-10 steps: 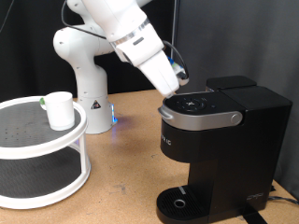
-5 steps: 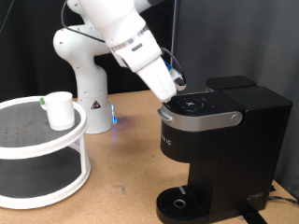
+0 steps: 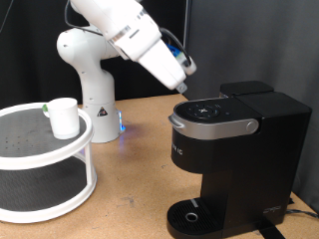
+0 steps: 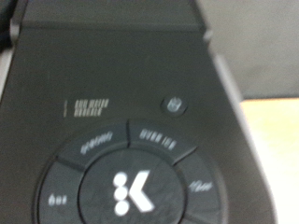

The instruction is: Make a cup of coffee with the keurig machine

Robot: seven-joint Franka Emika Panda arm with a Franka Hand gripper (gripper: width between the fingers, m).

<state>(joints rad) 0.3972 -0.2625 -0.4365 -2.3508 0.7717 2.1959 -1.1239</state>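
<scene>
1. Exterior view: the white robot arm slants down with its gripper (image 3: 184, 82) hanging just above the boxy matte-black keurig machine (image 3: 237, 149). Can't tell if the jaws are open.
2. Machine's lid is down, its round button panel (image 4: 126, 182) facing up.
3. The small white cylindrical cup (image 3: 64, 117) stands upright on the white two-tier round rack (image 3: 45, 159), well apart from the machine.

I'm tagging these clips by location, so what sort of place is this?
Probably a robotics lab, not a kitchen: a white robot arm is fixed to a bare wooden tabletop before a black curtain, with the keurig machine and the cup on a round white tiered stand.
</scene>
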